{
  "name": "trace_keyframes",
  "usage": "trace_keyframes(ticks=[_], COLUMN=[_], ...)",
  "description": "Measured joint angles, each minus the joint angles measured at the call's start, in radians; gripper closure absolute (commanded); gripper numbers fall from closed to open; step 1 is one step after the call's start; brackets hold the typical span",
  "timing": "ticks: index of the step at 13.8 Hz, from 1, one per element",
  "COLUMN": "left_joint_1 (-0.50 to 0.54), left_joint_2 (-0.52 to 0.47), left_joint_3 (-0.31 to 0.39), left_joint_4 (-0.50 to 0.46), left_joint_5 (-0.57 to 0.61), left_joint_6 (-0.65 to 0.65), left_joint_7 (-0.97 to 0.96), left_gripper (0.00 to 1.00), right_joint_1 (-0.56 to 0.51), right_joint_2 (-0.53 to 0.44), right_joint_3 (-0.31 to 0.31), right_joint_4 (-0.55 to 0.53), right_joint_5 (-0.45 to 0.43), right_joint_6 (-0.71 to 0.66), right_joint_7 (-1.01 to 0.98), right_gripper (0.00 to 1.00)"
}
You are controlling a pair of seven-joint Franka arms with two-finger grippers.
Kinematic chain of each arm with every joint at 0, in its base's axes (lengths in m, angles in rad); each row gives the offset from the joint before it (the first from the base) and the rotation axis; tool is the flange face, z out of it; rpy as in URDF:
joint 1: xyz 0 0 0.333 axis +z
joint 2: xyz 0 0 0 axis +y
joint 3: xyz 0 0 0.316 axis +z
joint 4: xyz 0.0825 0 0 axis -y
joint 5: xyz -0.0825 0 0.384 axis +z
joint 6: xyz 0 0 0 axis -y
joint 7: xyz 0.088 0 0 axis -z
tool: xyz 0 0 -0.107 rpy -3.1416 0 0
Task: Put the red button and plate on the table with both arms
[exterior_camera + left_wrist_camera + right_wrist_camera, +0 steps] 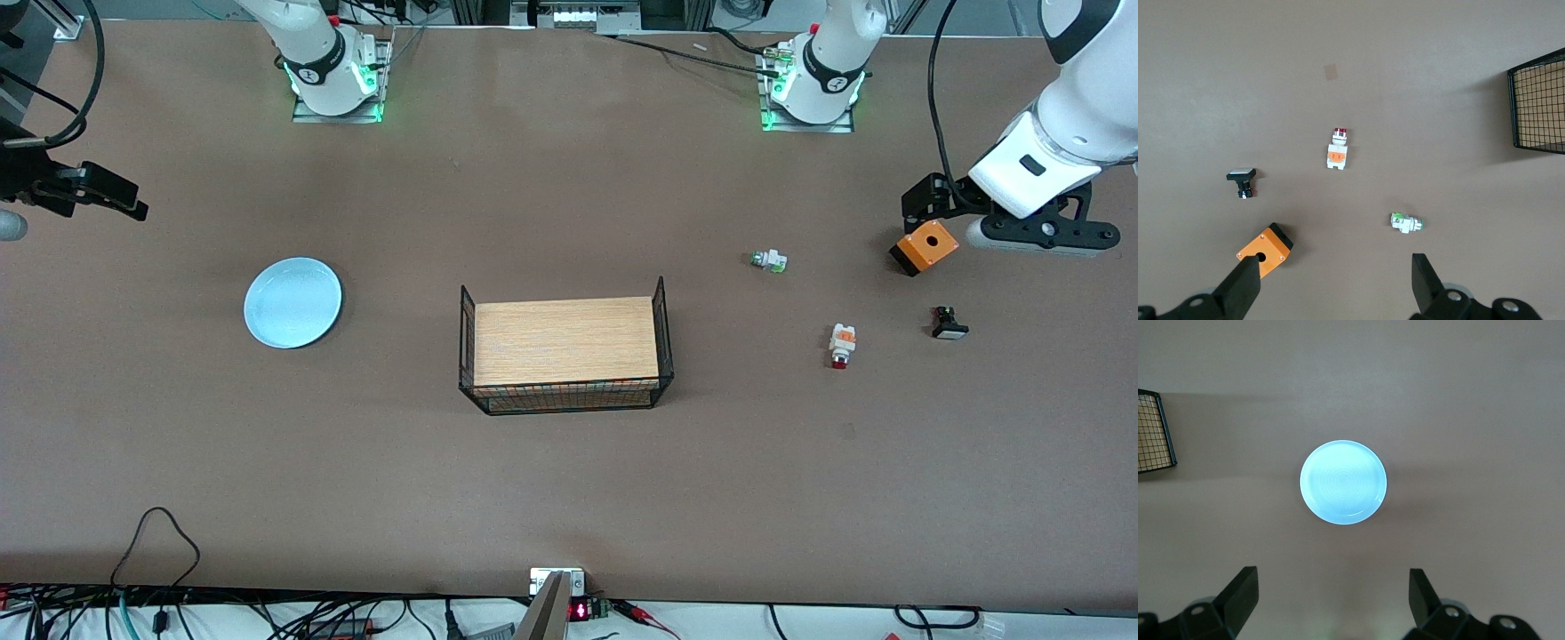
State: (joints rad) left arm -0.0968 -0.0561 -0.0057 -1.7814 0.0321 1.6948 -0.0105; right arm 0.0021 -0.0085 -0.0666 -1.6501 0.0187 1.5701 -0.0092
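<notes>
The red button (842,345) lies on the brown table (569,462) toward the left arm's end; it also shows in the left wrist view (1337,148). The pale blue plate (292,302) lies flat on the table toward the right arm's end and shows in the right wrist view (1343,482). My left gripper (916,209) is open and empty, up over the orange box; in its wrist view (1335,280) it is well apart from the button. My right gripper (120,197) is open and empty over the table's end, apart from the plate; its wrist view (1333,590) shows bare table between the fingers.
A wood-floored black wire basket (565,351) stands mid-table. An orange box with a black hole (925,246), a white-and-green part (769,260) and a small black part with a white cap (949,323) lie around the button. Cables run along the table's near edge.
</notes>
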Motion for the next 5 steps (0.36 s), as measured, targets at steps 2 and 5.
trace_keyframes(ticks=[2, 5], left_joint_1=[0.0, 0.0], left_joint_2=[0.0, 0.0], left_joint_3=[0.0, 0.0], left_joint_4=[0.0, 0.0], left_joint_5=[0.0, 0.0], left_joint_6=[0.0, 0.0], left_joint_7=[0.0, 0.0], left_gripper=[0.0, 0.0], right_joint_1=[0.0, 0.0], right_joint_2=[0.0, 0.0], right_joint_3=[0.0, 0.0], right_joint_4=[0.0, 0.0], right_joint_5=[0.0, 0.0], right_joint_6=[-0.002, -0.002], right_joint_7=[-0.005, -0.009], right_gripper=[0.0, 0.0])
